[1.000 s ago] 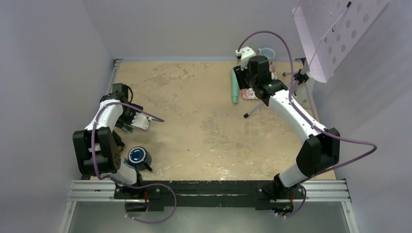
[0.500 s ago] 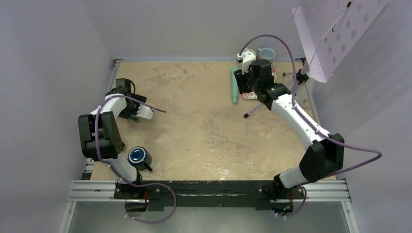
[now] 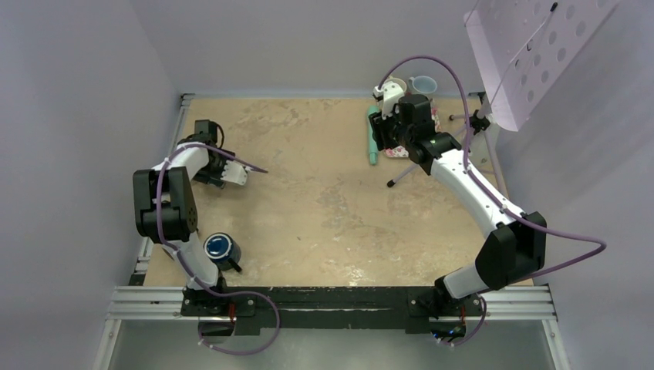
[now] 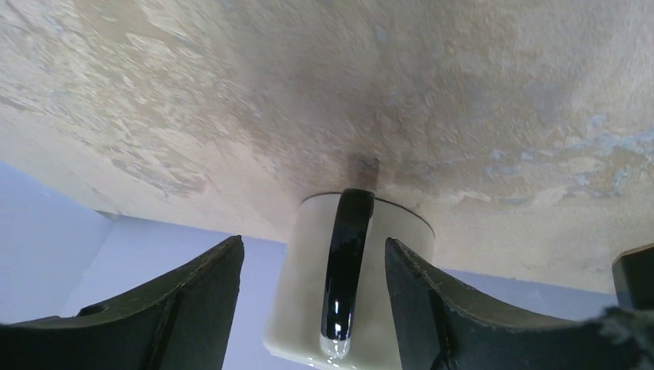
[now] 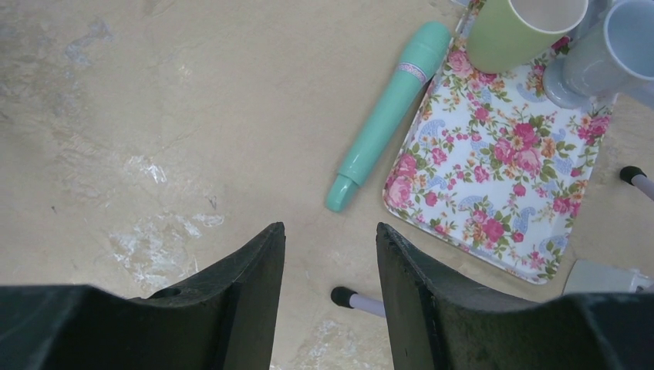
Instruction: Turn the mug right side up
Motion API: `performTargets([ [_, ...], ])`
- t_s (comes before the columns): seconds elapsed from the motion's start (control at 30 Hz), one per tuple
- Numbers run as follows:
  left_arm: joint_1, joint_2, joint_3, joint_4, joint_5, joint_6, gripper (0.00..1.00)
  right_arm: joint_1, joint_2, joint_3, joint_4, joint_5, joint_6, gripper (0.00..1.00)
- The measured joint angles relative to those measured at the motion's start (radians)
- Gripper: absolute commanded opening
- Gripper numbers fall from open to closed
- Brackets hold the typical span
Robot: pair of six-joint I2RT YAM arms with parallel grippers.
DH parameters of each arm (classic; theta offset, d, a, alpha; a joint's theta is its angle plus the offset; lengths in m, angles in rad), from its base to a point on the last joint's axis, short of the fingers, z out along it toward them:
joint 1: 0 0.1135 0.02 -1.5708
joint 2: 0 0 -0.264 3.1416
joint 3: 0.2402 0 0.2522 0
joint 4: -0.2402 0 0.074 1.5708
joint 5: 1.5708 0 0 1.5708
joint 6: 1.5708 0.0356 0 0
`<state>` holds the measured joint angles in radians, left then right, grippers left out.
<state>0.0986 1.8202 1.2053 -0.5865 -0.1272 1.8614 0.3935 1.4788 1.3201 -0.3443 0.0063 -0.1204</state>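
Observation:
A cream mug (image 4: 305,301) with a glossy black handle (image 4: 343,270) stands with one end on the beige table (image 4: 432,85); the left wrist view is upside down, and the mug's free end looks closed and rounded. My left gripper (image 4: 312,243) is open, one jaw on each side of the mug's handle, with a clear gap at the left jaw. In the top view this gripper (image 3: 235,176) is at the left of the table and I cannot make out the mug there. My right gripper (image 5: 330,231) is open and empty, hovering at the far right (image 3: 393,127).
A dark blue round cup (image 3: 221,248) stands by the left arm's base. At the far right lie a teal pen-shaped tool (image 5: 389,116) and a floral tray (image 5: 501,169), with a green cup (image 5: 517,31) and a grey-blue cup (image 5: 609,46) on the tray. A tripod leg (image 5: 355,299) lies under my right gripper.
My left arm has swung away from the near edge, carrying its gripper farther back and slightly right. My right arm shifted a little and has held still since.

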Motion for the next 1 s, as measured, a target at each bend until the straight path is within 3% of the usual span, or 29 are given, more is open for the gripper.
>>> performTargets([
  [0.07,0.003,0.001,0.001,-0.001,-0.032,0.026,0.71,0.0,0.0,0.0,0.0,-0.004,0.0,0.5],
  [0.13,0.004,0.006,0.008,-0.005,-0.05,0.039,0.63,0.0,0.0,0.0,0.0,-0.011,0.0,0.5],
  [0.3,0.006,0.058,0.068,-0.01,-0.088,0.05,0.3,0.0,0.0,0.0,-0.002,-0.028,0.0,0.5],
  [0.37,0.006,0.066,0.078,-0.013,-0.091,0.055,0.06,0.0,0.0,0.0,-0.002,-0.029,0.0,0.5],
  [0.4,0.006,0.066,0.078,-0.017,-0.089,0.063,0.0,0.0,0.0,0.0,-0.002,-0.028,0.0,0.5],
  [0.57,0.004,0.063,0.093,-0.049,-0.058,0.061,0.0,0.0,0.0,0.0,-0.004,-0.027,0.001,0.5],
  [0.7,-0.004,0.053,0.136,-0.121,0.012,-0.027,0.0,0.0,-0.008,0.0,-0.008,-0.025,0.016,0.5],
  [0.9,-0.037,0.052,0.371,-0.299,0.292,-0.398,0.0,0.0,-0.067,-0.014,0.035,-0.072,0.131,0.53],
  [1.0,-0.047,0.047,0.444,-0.309,0.436,-0.609,0.0,0.015,-0.09,-0.052,0.121,-0.106,0.217,0.57],
])
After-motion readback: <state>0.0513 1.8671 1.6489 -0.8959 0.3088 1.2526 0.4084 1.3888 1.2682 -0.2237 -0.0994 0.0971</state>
